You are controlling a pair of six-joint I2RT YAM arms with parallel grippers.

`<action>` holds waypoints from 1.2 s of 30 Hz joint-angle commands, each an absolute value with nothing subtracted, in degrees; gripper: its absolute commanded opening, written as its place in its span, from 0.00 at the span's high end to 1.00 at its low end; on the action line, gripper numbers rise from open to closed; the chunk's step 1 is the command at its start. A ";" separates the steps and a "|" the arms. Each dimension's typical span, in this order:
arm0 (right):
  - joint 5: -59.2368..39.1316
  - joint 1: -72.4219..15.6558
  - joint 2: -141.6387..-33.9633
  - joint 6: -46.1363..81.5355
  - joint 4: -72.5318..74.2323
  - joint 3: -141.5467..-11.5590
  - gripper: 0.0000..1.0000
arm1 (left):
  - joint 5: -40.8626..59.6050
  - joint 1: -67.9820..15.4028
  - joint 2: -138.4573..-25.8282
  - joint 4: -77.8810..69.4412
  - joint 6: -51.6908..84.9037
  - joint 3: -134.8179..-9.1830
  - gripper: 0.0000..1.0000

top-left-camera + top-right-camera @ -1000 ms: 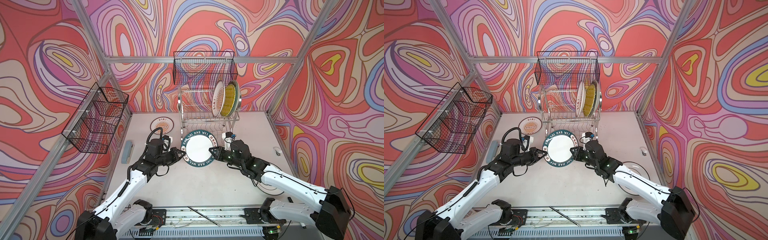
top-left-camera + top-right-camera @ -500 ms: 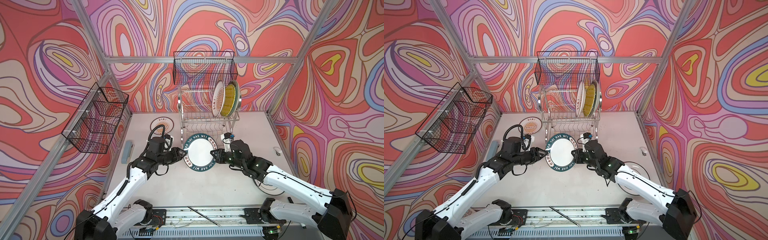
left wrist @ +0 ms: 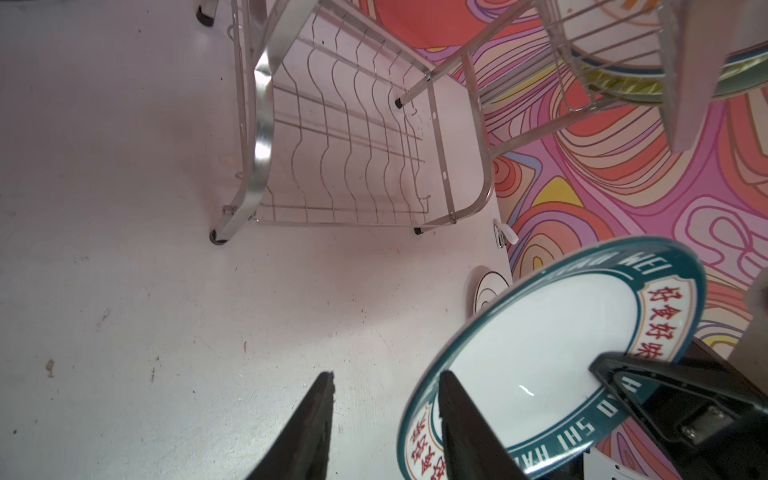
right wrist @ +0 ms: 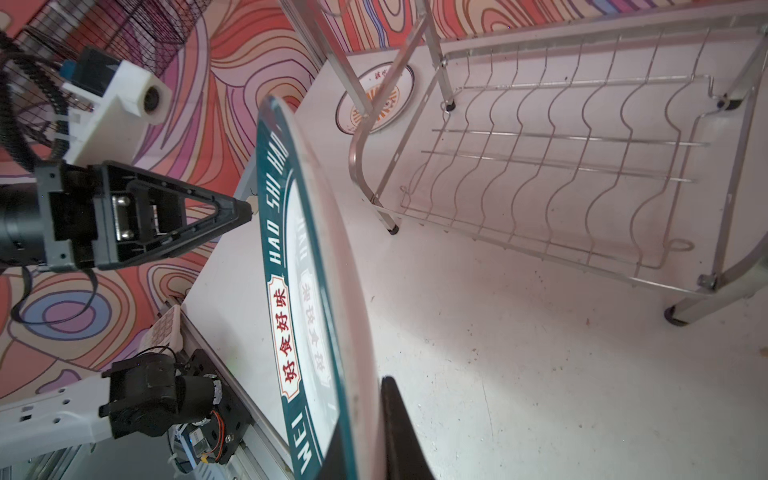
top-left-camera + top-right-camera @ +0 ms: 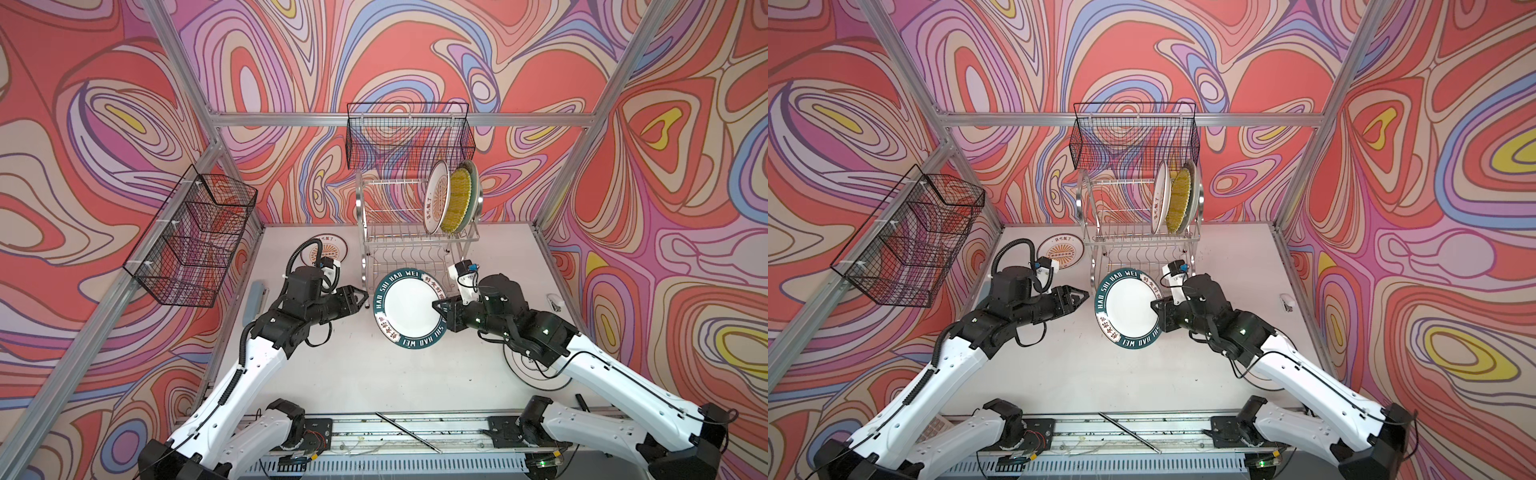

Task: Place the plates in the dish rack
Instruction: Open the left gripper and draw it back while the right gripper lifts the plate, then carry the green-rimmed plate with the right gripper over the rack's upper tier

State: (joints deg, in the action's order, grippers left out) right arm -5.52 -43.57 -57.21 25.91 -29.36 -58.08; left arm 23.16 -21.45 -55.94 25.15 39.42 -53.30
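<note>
In both top views my right gripper (image 5: 436,308) (image 5: 1154,306) is shut on the right rim of the white plate with the dark-green lettered rim (image 5: 409,307) (image 5: 1127,309), held tilted above the table in front of the dish rack (image 5: 415,232) (image 5: 1138,232). The left gripper (image 5: 365,297) (image 3: 386,376) stands open just off the plate's left rim (image 3: 540,357), with nothing between its fingers. Upright in the rack's upper tier are an orange-sunburst plate (image 5: 436,199), a yellow woven plate (image 5: 457,199) and a pale one behind. The right wrist view shows the plate (image 4: 299,249) edge-on in the gripper (image 4: 365,399).
An orange-sunburst plate (image 5: 328,249) lies flat left of the rack. A black-ringed white plate (image 5: 528,370) lies under my right arm. Black mesh baskets hang on the left wall (image 5: 191,241) and above the rack (image 5: 409,137). A pale blue object (image 5: 257,298) lies at the table's left edge.
The left gripper has opened and let go of the plate's left rim. The plate, now held only by the right gripper, has shifted slightly right and toward the front.
</note>
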 commanded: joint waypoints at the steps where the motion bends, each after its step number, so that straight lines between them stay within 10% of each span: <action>1: -8.34 -43.84 -55.76 22.00 -27.18 -62.46 1.00 | 20.90 -21.84 -54.76 30.49 35.70 -57.51 0.55; 36: 16.41 -43.94 -77.34 14.67 -15.15 -97.49 1.00 | 20.17 -21.85 -50.98 31.91 36.13 -61.57 0.54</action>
State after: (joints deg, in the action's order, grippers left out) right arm 11.99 -43.59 -77.10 14.11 -20.45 -95.00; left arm 20.18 -21.50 -51.62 32.12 35.83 -60.38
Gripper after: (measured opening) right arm 0.073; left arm 0.456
